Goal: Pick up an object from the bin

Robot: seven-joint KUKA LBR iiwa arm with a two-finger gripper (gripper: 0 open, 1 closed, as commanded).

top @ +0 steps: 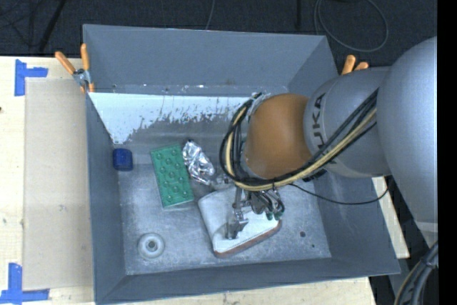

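My gripper (pixel 238 223) sits low on the white pad (pixel 216 215) near the bin's (pixel 136 211) front wall, seemingly touching it; how wide my jaws stand, I cannot tell.

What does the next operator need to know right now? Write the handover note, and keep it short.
Gripper: low in the bin, down on the white pad with a brown edge, front centre. Whether it grips the pad cannot be told.
Other things: green studded plate and crumpled foil lie just left of the pad, blue block by the left wall, small ring front left.
Done: gripper is at the pad; nothing is lifted out yet.
Left: probably secure the pad and raise it clear of the bin.
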